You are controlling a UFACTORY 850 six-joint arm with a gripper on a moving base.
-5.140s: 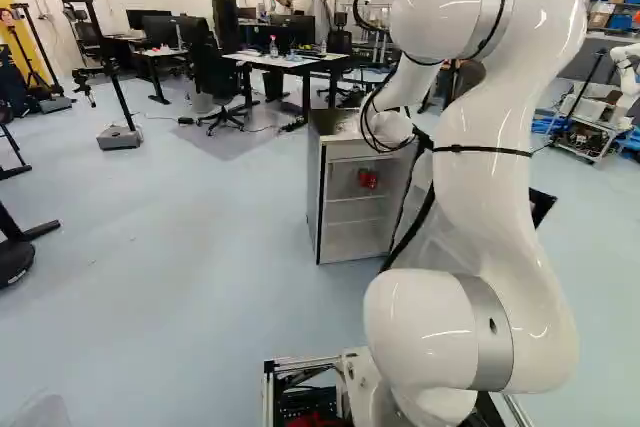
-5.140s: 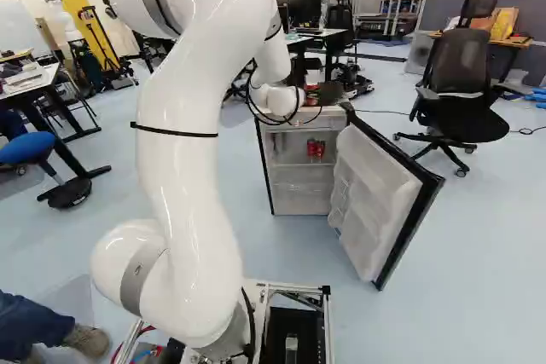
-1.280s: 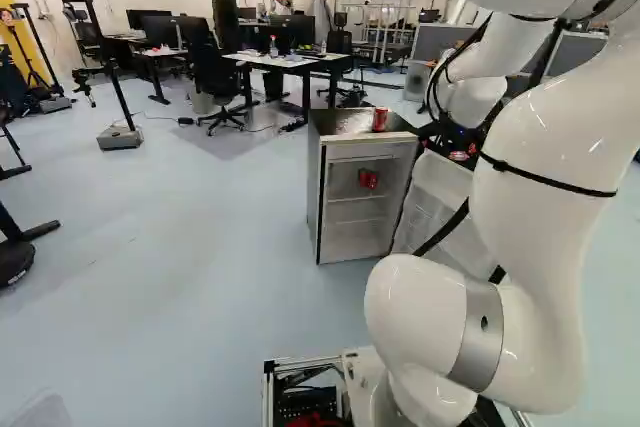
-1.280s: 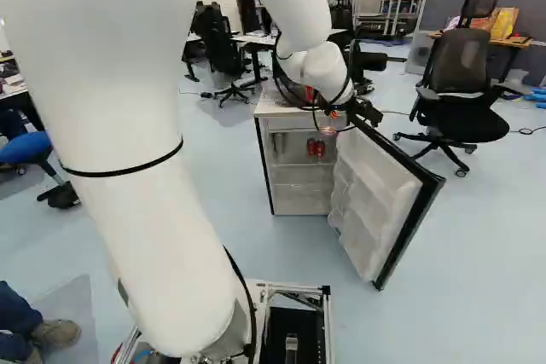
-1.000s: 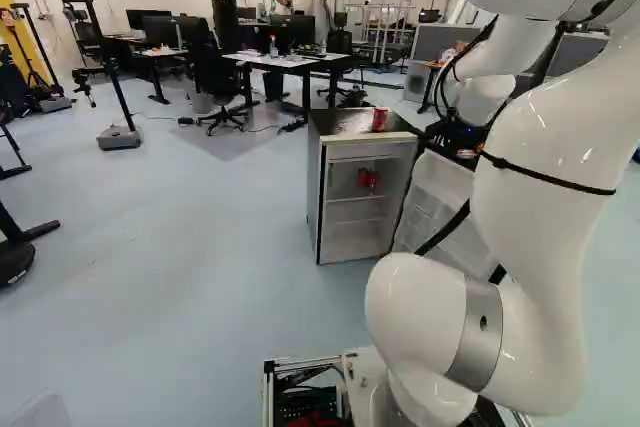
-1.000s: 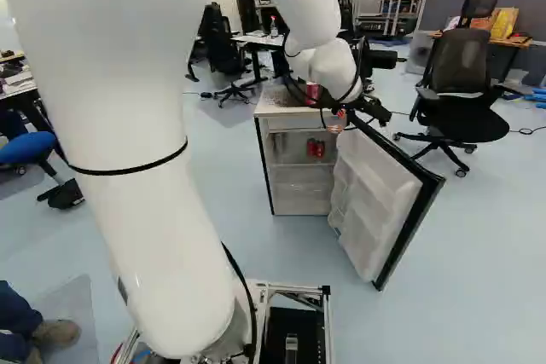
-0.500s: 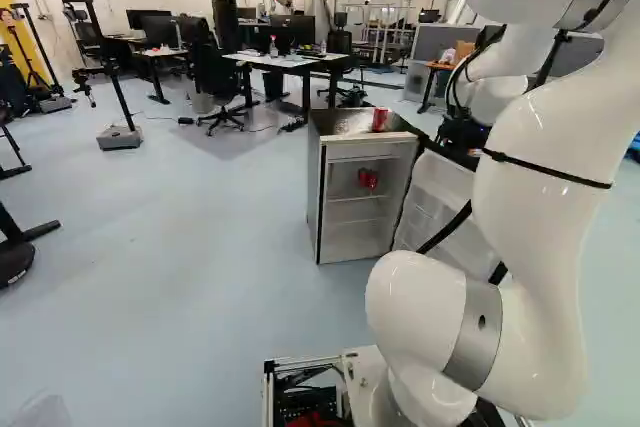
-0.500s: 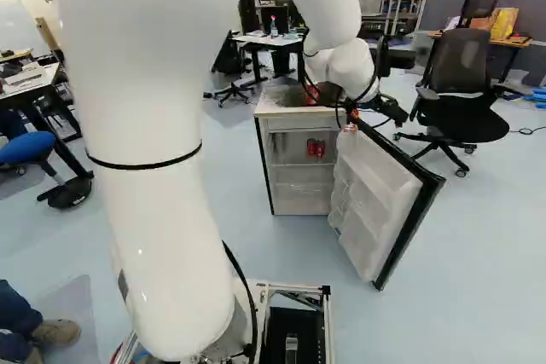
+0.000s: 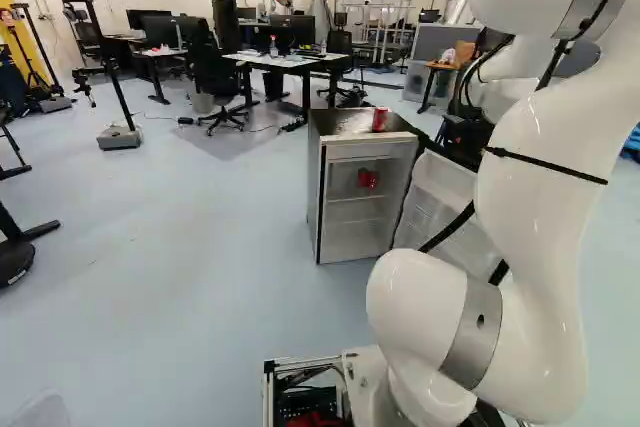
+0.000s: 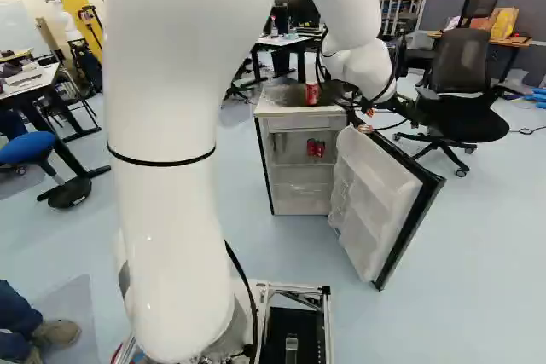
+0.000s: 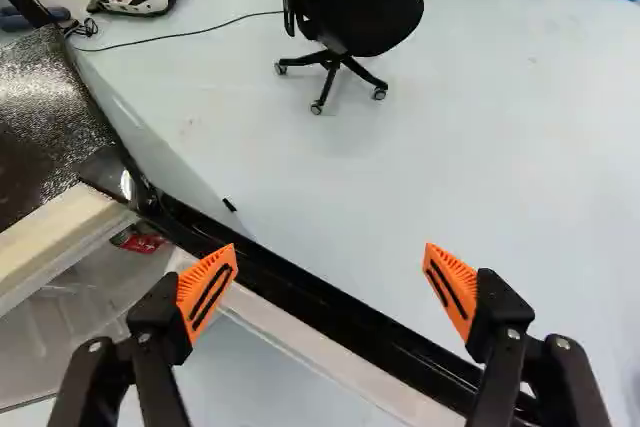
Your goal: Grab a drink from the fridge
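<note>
Both jaws of the black gripper (image 11: 331, 247) stand wide apart, with nothing held between the orange pads (image 11: 207, 272). They are over the top edge of the open fridge door (image 11: 330, 307); whether they touch it is hard to tell.

One red drink can (image 10: 311, 93) stands on top of the small fridge (image 10: 294, 111). Two red cans (image 10: 321, 149) are inside, side by side on a shelf. A drink seems to be out already, so the next job is likely to push the door shut, though that is a guess.

To do that well, the arm should go to the outside of the door, the side facing the black office chair (image 11: 370, 7). It should push near the edge far from the hinge, where the door swings easily. The push should be slow and go round in a curve, because the door turns. A hard bump could shake the can on top and tip it over. The fingers should keep out of the gap by the hinge.

The can on top is upright, so its long way runs straight up and down, with its flat end on the fridge. The two inside look upright too. Which way their fronts face is too small to tell.
</note>
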